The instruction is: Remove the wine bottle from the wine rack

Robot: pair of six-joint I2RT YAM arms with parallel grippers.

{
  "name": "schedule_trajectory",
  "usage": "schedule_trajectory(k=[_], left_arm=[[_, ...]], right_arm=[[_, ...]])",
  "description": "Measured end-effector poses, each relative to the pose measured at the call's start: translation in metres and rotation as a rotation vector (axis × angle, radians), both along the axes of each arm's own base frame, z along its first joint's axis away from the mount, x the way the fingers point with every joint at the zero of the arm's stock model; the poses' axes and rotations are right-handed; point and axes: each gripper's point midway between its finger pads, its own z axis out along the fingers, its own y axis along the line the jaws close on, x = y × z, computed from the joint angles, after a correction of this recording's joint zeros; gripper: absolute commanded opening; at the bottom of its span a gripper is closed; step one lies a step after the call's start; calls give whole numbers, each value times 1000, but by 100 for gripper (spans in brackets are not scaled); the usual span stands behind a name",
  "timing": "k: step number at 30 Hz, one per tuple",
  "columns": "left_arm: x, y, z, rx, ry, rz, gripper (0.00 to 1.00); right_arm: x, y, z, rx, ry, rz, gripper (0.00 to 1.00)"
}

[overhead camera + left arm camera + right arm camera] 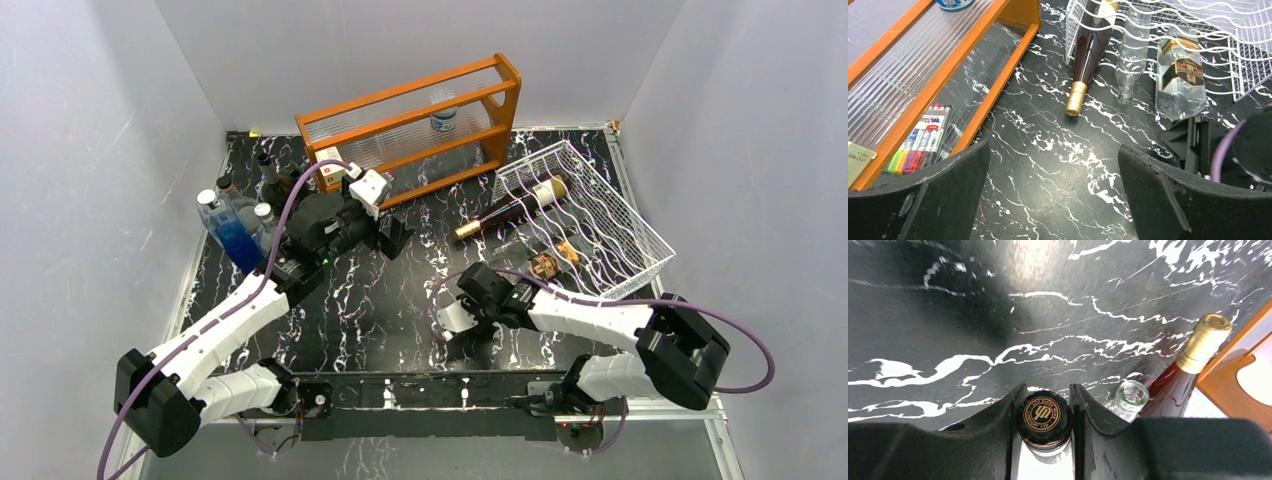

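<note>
Since your right end effector is clamped tight on the gold-stamped black cap of the wine bottle, the pull runs along the bottle's long axis, neck-first away from the white wire wine rack. The clear glass body with its glossy black label lies partly on those wavy wires. Your left end effector gapes wide and empty, farther off over the marbled bench.

Overhead camera, above and behind both arm bases, looks down on the whole table. The left wrist camera sits high, looking out between the left hand toward the wire rack. The right wrist camera, very close, looks along the right hand over a black-capped bottle. All three views show the gold-topped bottle.
</note>
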Motion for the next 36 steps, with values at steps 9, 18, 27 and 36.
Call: schedule_trajectory(k=[9, 18, 27, 36], left_arm=[[6, 1, -11, 31, 12, 21, 98], [13, 15, -13, 74, -24, 85, 98], [12, 29, -22, 111, 54, 161, 98], [-74, 2, 5, -175, 207, -142, 98]], right_arm=[[-44, 55, 24, 121, 53, 44, 19], [-75, 113, 85, 475, 112, 18, 16], [-87, 123, 152, 816, 153, -48, 17], [-92, 118, 196, 1049, 164, -68, 18]])
